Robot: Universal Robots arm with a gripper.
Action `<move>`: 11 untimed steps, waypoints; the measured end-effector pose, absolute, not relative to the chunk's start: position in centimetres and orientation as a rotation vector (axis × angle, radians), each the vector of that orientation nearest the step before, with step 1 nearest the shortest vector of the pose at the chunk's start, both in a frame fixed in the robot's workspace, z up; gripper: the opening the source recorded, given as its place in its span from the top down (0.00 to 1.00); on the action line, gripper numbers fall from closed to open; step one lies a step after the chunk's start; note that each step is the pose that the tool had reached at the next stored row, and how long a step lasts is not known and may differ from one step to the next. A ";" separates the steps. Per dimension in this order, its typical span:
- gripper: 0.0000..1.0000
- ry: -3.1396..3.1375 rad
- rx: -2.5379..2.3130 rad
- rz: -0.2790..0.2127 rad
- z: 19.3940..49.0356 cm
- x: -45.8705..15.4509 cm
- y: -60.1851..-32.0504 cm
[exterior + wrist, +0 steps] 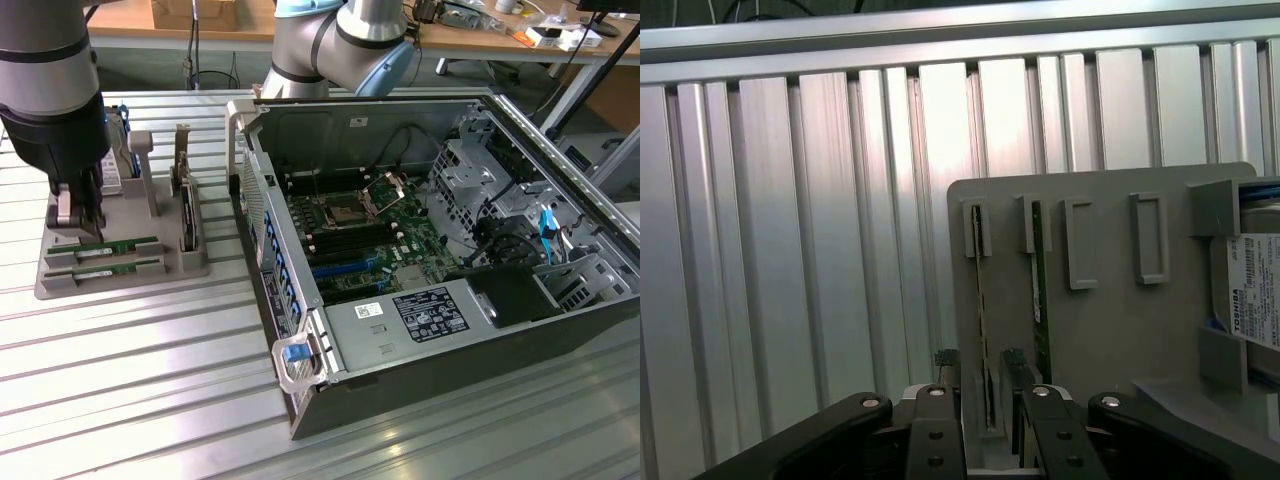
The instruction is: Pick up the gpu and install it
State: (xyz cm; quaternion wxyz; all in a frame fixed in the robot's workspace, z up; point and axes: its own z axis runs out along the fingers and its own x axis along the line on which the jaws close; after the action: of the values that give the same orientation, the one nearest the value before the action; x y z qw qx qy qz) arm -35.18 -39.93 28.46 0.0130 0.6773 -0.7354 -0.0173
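a ribbed metal tabletop [150, 380] carries an open computer case [350, 125] on the exterior view's right, its motherboard [360, 235] exposed. the dark arm [50, 90] hangs over a grey tray [1110, 330] on the exterior view's left, well apart from the case. a hard drive [1252, 290] with a white label sits at one end of the tray. two thin green sticks stand on edge in neighbouring slots. the gpu [984, 300] is the one farther from the drive, with the second stick [1041, 290] just beside it. the gripper [980, 358] is low over the tray, fingers [947, 360] spread, one on each side of the gpu's near end, not pinching it.
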 end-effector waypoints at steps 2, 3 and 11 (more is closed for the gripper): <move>0.70 -2.291 2.110 -0.054 28.4 -35.2 -39.9; 0.70 -2.291 2.110 -0.054 28.4 -35.2 -39.9; 0.70 -2.291 2.110 -0.054 28.1 -35.2 -39.9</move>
State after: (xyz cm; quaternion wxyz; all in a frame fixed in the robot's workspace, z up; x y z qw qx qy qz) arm -35.18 -39.93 28.13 0.0130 0.6773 -0.7354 -0.0173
